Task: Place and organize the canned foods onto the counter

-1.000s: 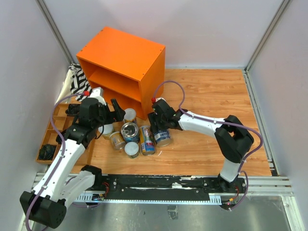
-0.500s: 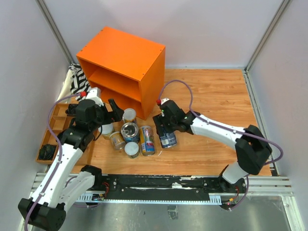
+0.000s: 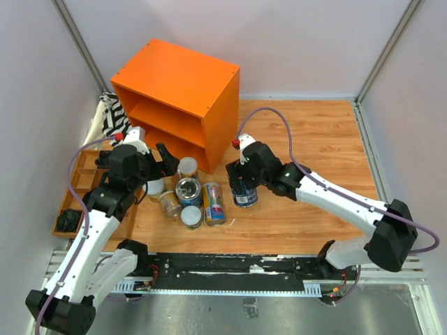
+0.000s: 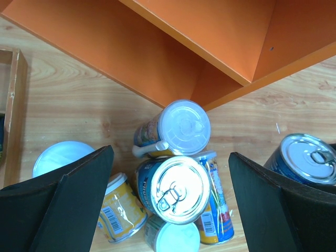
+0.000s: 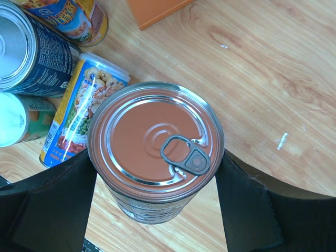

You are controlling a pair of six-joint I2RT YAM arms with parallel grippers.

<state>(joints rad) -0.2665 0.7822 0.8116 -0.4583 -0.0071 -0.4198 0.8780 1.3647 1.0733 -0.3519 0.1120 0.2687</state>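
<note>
surface: pale wood-grain table [image 3: 314, 139] between grey walls, seen from above, arm bases at the near edge.
counter: orange counter [image 3: 178, 77] stands at the far left of the table, open side showing one inner shelf.
right gripper: right gripper [image 5: 156, 163] is clamped on the wide blue can [image 3: 244, 195], one dark finger pressed to each side of the label.
held can: upright, silver pull-tab top facing the wrist camera, near the counter's near right corner and just right of the other cans; whether its base touches the wood, cannot tell.
left gripper: left gripper [image 4: 170, 156] has its fingers spread wide and grips nothing; it hangs over the can cluster in front of the counter.
between left fingers (wrist view): second blue can [image 4: 176, 189], upright, silver top up; upright slim can [image 4: 181, 126] with a pale lid, just behind it and close to the counter's lower edge.
lying slim can: lying slim can [image 3: 213, 204] rests on its side between the second blue can and the held can.
small cans: white-lidded small can [image 3: 155, 187] under the left finger side; yellow small can [image 3: 170, 203] on its side; another white-lidded small can [image 3: 191, 215] nearest the arms.
tray: brown tray [image 3: 77, 188] at the table's left edge, beside the left arm.
cloth: zebra-striped cloth [image 3: 112, 118] behind the tray, against the counter.
</note>
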